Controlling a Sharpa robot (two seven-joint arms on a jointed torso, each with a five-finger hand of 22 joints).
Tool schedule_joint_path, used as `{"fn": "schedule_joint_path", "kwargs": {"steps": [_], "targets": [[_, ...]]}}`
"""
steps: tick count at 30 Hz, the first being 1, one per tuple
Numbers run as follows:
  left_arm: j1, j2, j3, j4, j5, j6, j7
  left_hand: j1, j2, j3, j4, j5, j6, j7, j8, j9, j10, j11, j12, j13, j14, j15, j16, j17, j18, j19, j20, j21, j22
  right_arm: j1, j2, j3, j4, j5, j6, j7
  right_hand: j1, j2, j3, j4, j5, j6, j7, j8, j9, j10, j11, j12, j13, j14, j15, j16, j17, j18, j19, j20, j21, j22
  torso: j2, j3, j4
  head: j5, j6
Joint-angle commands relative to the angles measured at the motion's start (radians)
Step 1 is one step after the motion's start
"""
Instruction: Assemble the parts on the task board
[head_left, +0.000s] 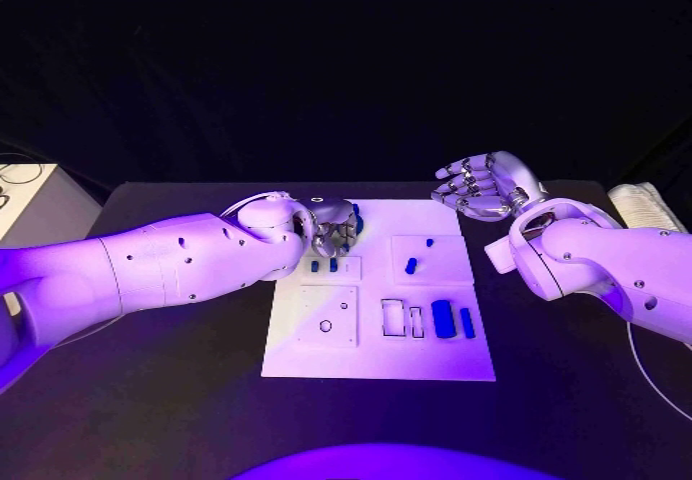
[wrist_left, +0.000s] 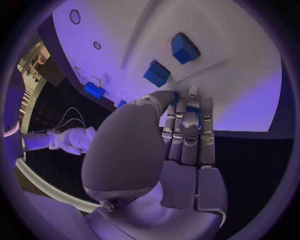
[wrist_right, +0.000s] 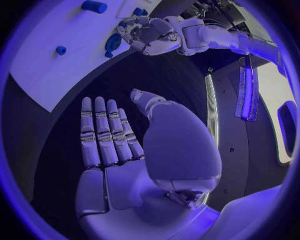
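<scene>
Covering black table (head_left: 173, 400), dim purple light

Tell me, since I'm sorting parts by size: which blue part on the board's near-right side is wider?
The wide blue part, lying beside the recessed slots. The slim blue part on its right, nearer the task board edge, is clearly narrower.

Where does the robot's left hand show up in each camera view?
Head view: left hand at the task board's far edge, over a dark blue part.
Left wrist view: left hand fills the middle, fingers on the board.
Right wrist view: left hand near the rim.
Shared landmark: the task board.
</scene>
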Motion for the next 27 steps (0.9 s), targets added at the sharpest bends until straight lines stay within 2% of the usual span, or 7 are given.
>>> {"fn": "schedule_joint_path", "kwargs": {"steps": [1,4,6,11,16,22,27], "targets": [[-0.006,-0.006,-0.004,0.007,0.006,-0.027,0.032,0.003,0.002,0.0,-0.008,-0.003,0.008,0.001,-0.006,0.002,0.009,0.002,-0.005,0.001,0.009,0.001,0.007,0.005,0.01,0.005,-0.003,0.009,0.006,-0.001,0.0,0.0,0.002,-0.009,0.01,0.014,-0.004,0.002,0.001,-0.005,0.005,0.008,0.037,-0.003,-0.001,-0.002,0.001,-0.004,-0.001,0.0,0.005,-0.004,-0.001,0.013,-0.008,0.0,-0.001,-0.002,0.0,-0.0007,0.0002,0.0,0.001],[-0.006,-0.015,-0.003,0.017,0.016,-0.049,0.046,-0.001,0.002,0.002,-0.01,-0.002,0.011,0.003,-0.006,0.002,0.013,0.002,-0.009,0.001,0.012,0.001,0.01,0.005,0.01,0.006,-0.003,0.013,0.01,-0.001,0.0,0.0,0.002,-0.009,0.01,0.014,-0.004,0.002,0.001,-0.005,0.005,0.008,0.037,-0.003,-0.001,-0.002,0.001,-0.004,-0.001,0.0,0.005,-0.004,-0.001,0.013,-0.008,0.0,-0.001,-0.002,0.0,-0.0007,-0.0002,0.0,0.002],[-0.006,-0.023,0.003,0.026,0.029,-0.066,0.059,-0.003,0.002,0.003,-0.01,-0.002,0.012,0.003,-0.007,0.002,0.015,0.003,-0.012,0.0,0.013,0.001,0.011,0.005,0.009,0.007,-0.003,0.016,0.012,-0.001,0.0,0.0,0.002,-0.009,0.01,0.014,-0.004,0.002,0.001,-0.005,0.005,0.008,0.037,-0.003,-0.001,-0.002,0.001,-0.004,-0.001,0.0,0.005,-0.004,-0.001,0.013,-0.008,0.0,-0.001,-0.002,-0.001,-0.0006,0.0001,0.0,0.002],[-0.006,-0.046,0.03,0.053,0.069,-0.092,0.087,-0.011,0.001,0.013,-0.016,0.0,0.022,0.006,-0.008,0.004,0.029,0.003,-0.025,-0.001,0.025,0.001,0.02,0.015,0.007,0.015,-0.004,0.031,0.026,-0.001,0.001,0.0,0.002,-0.009,0.01,0.015,-0.005,0.004,0.002,-0.005,0.006,0.009,0.037,-0.002,-0.001,-0.001,0.001,-0.004,-0.001,0.001,0.005,-0.004,-0.002,0.013,-0.008,0.0,-0.001,-0.004,-0.001,-0.0004,0.0005,-0.001,0.004],[-0.006,-0.078,0.054,0.087,0.105,-0.079,0.101,-0.025,-0.003,0.017,-0.015,-0.002,0.027,0.006,-0.01,0.005,0.035,0.004,-0.038,-0.003,0.026,0.002,0.022,0.011,0.007,0.012,-0.003,0.031,0.028,-0.001,0.001,0.0,0.001,-0.009,0.011,0.015,-0.005,0.004,0.002,-0.005,0.006,0.009,0.037,-0.002,-0.001,-0.001,0.001,-0.004,-0.001,0.001,0.005,-0.004,-0.002,0.013,-0.008,0.0,-0.001,-0.004,-0.002,-0.0001,0.0017,0.0,0.004],[-0.005,-0.11,0.065,0.112,0.122,-0.045,0.099,-0.031,-0.005,0.019,-0.014,-0.002,0.029,0.006,-0.011,0.006,0.038,0.004,-0.045,-0.004,0.024,0.003,0.021,0.006,0.007,0.009,-0.002,0.03,0.028,-0.001,0.0,0.0,0.001,-0.009,0.012,0.014,-0.005,0.004,0.002,-0.005,0.006,0.009,0.037,-0.002,-0.001,-0.001,0.001,-0.004,-0.001,0.001,0.005,-0.004,-0.002,0.013,-0.008,0.0,-0.001,-0.004,-0.002,0.0005,0.002,0.002,0.005],[-0.006,-0.134,0.066,0.111,0.127,-0.009,0.09,-0.033,-0.006,0.02,-0.014,-0.002,0.029,0.006,-0.012,0.006,0.04,0.005,-0.047,-0.005,0.023,0.003,0.021,0.005,0.008,0.006,-0.002,0.028,0.027,-0.001,-0.002,0.0,0.0,-0.009,0.013,0.013,-0.005,0.004,0.002,-0.005,0.006,0.009,0.037,-0.002,-0.001,-0.001,0.001,-0.004,-0.001,0.001,0.005,-0.004,-0.002,0.013,-0.008,0.0,-0.001,-0.004,-0.002,0.0001,0.0015,0.003,0.004]]}}
